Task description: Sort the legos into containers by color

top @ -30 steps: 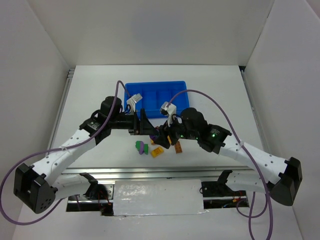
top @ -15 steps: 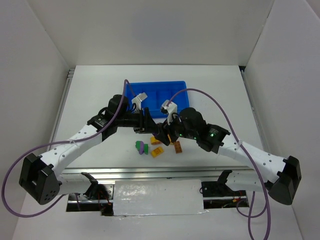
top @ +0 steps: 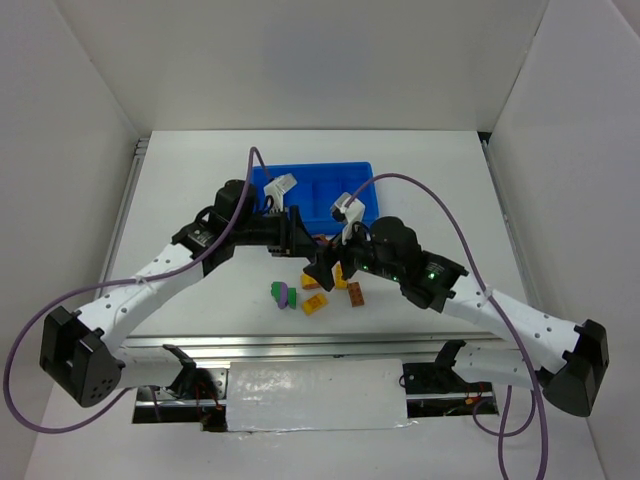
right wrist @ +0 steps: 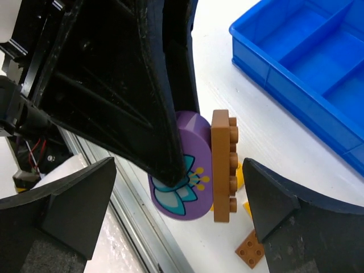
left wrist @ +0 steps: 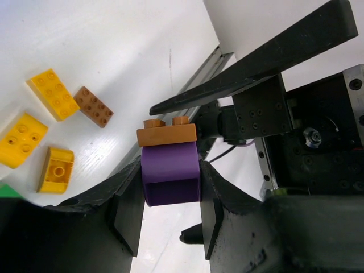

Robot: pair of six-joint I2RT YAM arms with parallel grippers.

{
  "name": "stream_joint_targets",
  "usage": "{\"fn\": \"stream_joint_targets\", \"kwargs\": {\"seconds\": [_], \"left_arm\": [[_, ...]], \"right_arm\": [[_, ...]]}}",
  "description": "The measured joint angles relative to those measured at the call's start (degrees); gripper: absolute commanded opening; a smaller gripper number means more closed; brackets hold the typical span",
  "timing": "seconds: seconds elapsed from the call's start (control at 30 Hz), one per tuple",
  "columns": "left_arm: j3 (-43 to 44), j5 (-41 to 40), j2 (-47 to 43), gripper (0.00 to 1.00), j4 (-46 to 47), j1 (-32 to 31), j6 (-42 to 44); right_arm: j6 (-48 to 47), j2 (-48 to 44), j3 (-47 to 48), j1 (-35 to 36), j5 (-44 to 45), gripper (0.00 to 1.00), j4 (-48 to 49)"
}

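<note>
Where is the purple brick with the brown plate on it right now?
Left wrist view: the rounded purple plastic brick, capped by a brown studded plate, is clamped in the left gripper, off the table.

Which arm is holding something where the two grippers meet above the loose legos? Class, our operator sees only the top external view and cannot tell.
Observer: The left wrist view shows the left gripper shut on a purple lego.
Operator: Is it purple alone?
Observer: No. A brown lego is stuck on top of it, with its studs facing away from the purple one.
Operator: And the right gripper?
Observer: The right wrist view shows the right gripper open. Its fingers stand on either side of the pair, with a gap on each side.
</note>
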Motion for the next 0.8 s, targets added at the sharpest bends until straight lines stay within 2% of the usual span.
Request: {"fn": "stream_joint_targets", "kwargs": {"seconds": [0.23, 0.5, 0.57, 0.63, 0.73, 0.8], "left_arm": [[1.81, -0.9, 0.63, 0.0, -1.73, 1.01, 4.2], [3.48, 0.74, 1.27, 0.0, -3.52, 5.4, 5.9], [4.09, 2.82, 1.38, 0.0, -3.3, 6.49, 6.05], [3.67, 8.17, 1.22, 0.0, -1.03, 8.02, 5.42], [1.95, 16.26, 0.9, 0.0, 3.58, 9.66, 4.0], [1.84, 20.85, 0.9, 0.0, 3.58, 10.29, 4.7]], "right_arm": [[2.51, -5.44, -5.44, -2.6, -1.95, 1.0, 1.25], [4.0, -11.8, -8.72, -6.29, -3.43, 0.98, 2.23], [3.98, -12.7, -9.55, -6.56, -3.04, 0.95, 2.51], [3.82, -13.68, -10.6, -6.93, -3.72, 0.89, 2.47], [4.0, -14.29, -10.99, -9.31, -8.68, 0.89, 2.6], [4.52, -14.47, -10.95, -13.4, -13.88, 0.92, 3.26]]}}
